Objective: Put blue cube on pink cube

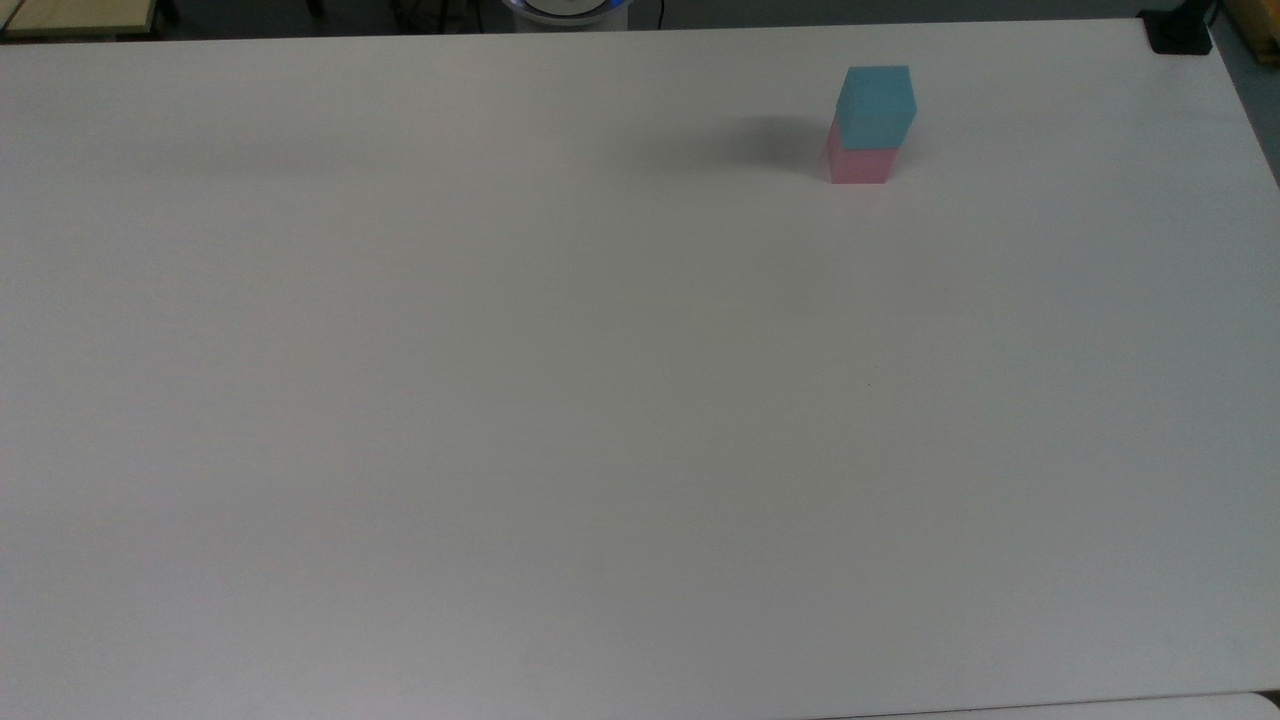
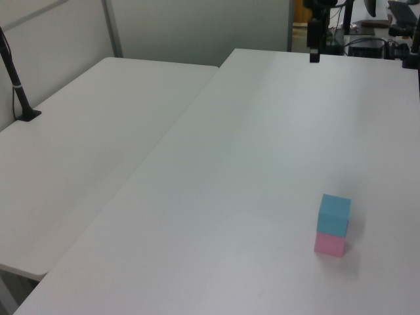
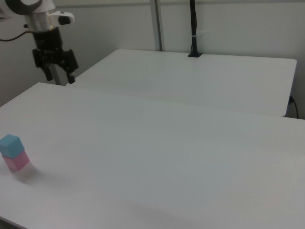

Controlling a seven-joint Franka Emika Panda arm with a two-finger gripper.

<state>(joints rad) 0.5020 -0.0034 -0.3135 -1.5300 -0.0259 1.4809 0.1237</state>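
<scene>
Currently, your scene catalogues as follows, nearest first. Item one: white table, broad and bare over most of its top. Item two: pink cube, resting on the table at about 4 o'clock in the left view and 1 o'clock in the top view. Item three: blue cube, seated squarely on top of the pink one, touching it; in the right view the stack sits at 8 o'clock. Item four: gripper, at 10 o'clock in the right view, raised well apart from the stack, fingers spread apart, carrying nothing. Item five: second white table beyond.
</scene>
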